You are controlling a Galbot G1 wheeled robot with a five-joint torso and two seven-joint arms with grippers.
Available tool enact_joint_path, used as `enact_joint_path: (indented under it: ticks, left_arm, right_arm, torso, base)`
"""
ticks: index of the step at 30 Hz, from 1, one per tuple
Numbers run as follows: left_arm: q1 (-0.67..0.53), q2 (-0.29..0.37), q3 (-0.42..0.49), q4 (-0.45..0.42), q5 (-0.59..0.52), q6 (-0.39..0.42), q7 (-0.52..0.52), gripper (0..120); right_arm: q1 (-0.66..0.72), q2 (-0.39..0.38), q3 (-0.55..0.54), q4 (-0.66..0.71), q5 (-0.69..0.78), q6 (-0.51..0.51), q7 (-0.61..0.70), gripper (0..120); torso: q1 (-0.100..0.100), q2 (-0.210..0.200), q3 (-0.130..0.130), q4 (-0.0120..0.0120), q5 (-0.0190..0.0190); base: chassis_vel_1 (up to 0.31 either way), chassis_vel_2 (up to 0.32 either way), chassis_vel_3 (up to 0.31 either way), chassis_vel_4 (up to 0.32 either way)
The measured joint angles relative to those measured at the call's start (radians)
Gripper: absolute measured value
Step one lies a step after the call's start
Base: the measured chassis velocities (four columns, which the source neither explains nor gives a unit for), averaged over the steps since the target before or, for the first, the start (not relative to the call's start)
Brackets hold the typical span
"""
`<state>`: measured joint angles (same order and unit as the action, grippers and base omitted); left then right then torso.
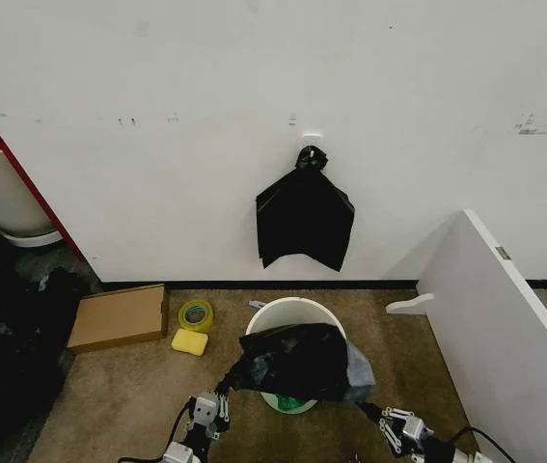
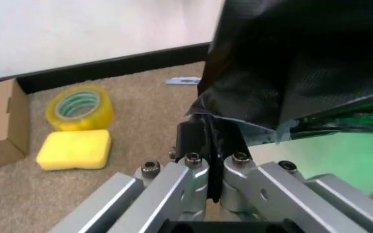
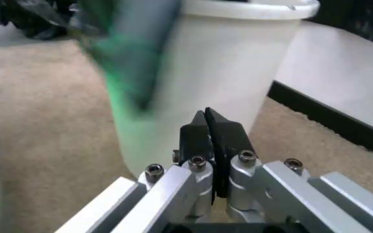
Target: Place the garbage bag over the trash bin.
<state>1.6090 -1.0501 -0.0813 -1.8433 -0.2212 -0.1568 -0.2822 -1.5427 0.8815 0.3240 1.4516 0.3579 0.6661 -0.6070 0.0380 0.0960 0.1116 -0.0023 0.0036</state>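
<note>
The trash bin [image 1: 290,311] is a round cream-white bucket on the carpet near the wall. The garbage bag [image 1: 297,362], glossy black and crinkled, lies across the near half of its mouth and hangs over the front rim. My left gripper [image 1: 225,388] sits low at the bag's left corner; in the left wrist view that gripper [image 2: 211,127] is shut on a fold of the garbage bag [image 2: 290,73]. My right gripper [image 1: 368,409] is just below the bag's right edge. Its wrist view shows it [image 3: 211,120] shut, nothing visible between the fingers, close to the trash bin's wall [image 3: 238,73].
A flat black bag [image 1: 304,217] hangs from a wall hook above the bin. Left of the bin lie a yellow tape roll [image 1: 196,314], a yellow sponge [image 1: 189,341] and a cardboard box [image 1: 119,316]. A white panel [image 1: 505,309] stands to the right; dark clutter [image 1: 8,338] lies at far left.
</note>
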Motion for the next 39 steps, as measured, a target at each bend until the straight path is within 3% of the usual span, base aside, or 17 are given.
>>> enact_joint_path:
  ticks: [8,17,23,26,30,35,39]
  left_arm:
    - [-0.037,-0.04,-0.008,0.022,-0.054,0.018,-0.007,0]
    - [-0.009,-0.023,0.016,-0.015,-0.089,0.029,-0.02,3]
    - [0.058,0.021,-0.007,-0.112,-0.064,0.108,-0.076,26]
    - [0.082,0.039,-0.02,-0.141,-0.042,0.132,-0.1,32]
    - [0.134,0.084,-0.05,-0.197,0.003,0.164,-0.149,49]
    - [0.192,0.131,-0.077,-0.237,0.07,0.144,-0.178,66]
    - [0.19,0.134,-0.081,-0.214,0.075,0.053,-0.105,84]
  right_arm:
    - [0.056,0.025,-0.015,-0.073,0.003,0.012,0.0,0]
    - [0.036,-0.006,0.021,-0.065,0.035,0.04,-0.025,2]
    - [0.01,-0.032,0.081,-0.046,0.076,0.053,-0.04,26]
    - [-0.005,-0.037,0.104,-0.034,0.087,0.059,-0.049,33]
    - [-0.052,-0.042,0.168,0.011,0.144,0.071,-0.12,50]
    - [-0.063,-0.051,0.218,0.057,0.215,0.066,-0.128,68]
    - [-0.048,-0.055,0.218,0.075,0.223,0.059,-0.086,85]
  torso:
    - [0.0,0.0,0.0,0.0,0.0002]
    - [0.0,0.0,0.0,-0.0001,0.0001]
    - [0.0,0.0,0.0,0.0,0.0001]
    - [0.0,0.0,0.0,0.0,0.0002]
    - [0.0,0.0,0.0,-0.0002,0.0001]
    - [0.0,0.0,0.0,0.0,0.0001]
    - [0.0,0.0,0.0,0.0001,0.0001]
  base:
    - [0.0,0.0,0.0,0.0]
    - [0.0,0.0,0.0,0.0]
    - [0.0,0.0,0.0,0.0]
    - [0.0,0.0,0.0,0.0]
    - [0.0,0.0,0.0,0.0]
    - [0.0,0.0,0.0,0.0]
    - [0.0,0.0,0.0,0.0]
